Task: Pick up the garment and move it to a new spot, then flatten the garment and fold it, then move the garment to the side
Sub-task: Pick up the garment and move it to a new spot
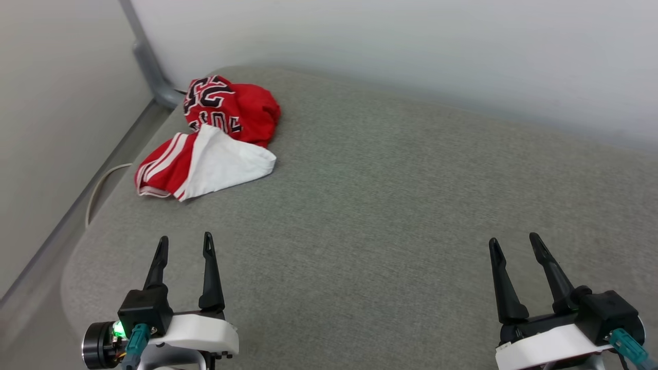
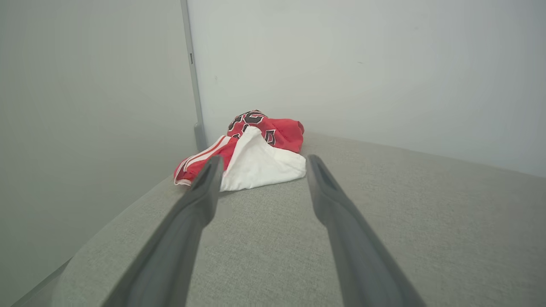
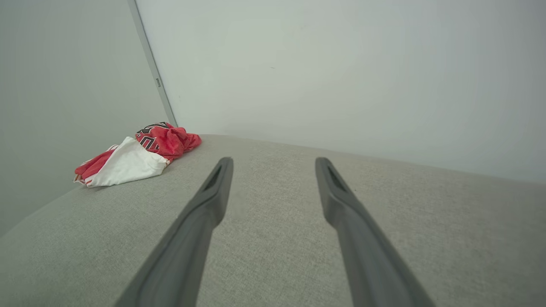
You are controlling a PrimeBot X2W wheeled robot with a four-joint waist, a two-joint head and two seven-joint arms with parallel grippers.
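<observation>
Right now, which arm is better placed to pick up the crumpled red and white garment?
Probably the left. The garment lies crumpled near the far left corner of the grey surface, straight ahead of the left gripper, whose fingers stand open. The right gripper, also open, is far to the other side.

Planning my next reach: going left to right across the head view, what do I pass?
pale cable → garment → right end effector
</observation>
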